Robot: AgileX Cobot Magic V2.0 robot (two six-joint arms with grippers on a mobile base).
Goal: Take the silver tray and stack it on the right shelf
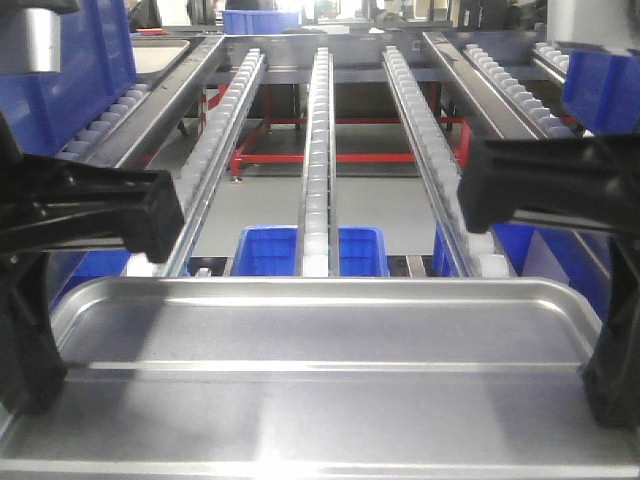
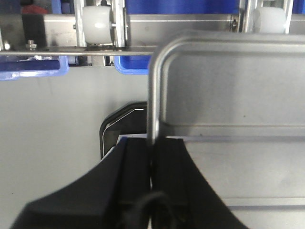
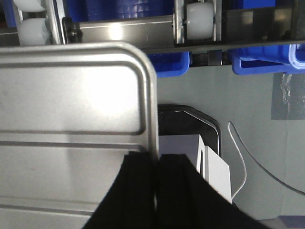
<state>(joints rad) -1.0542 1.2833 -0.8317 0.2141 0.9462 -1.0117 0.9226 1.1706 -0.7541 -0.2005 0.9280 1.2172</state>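
So I've got the silver tray (image 1: 320, 340) pinched at both ends: my left gripper (image 2: 151, 160) is clamped down on its left rim and my right gripper (image 3: 156, 167) on its right rim, jaws closed right onto the metal. Tray's hanging level over the floor, far edge right up at the front of the right shelf (image 1: 318, 150). Can't tell if they're touching, and there are blue bins (image 1: 268, 250) underneath.
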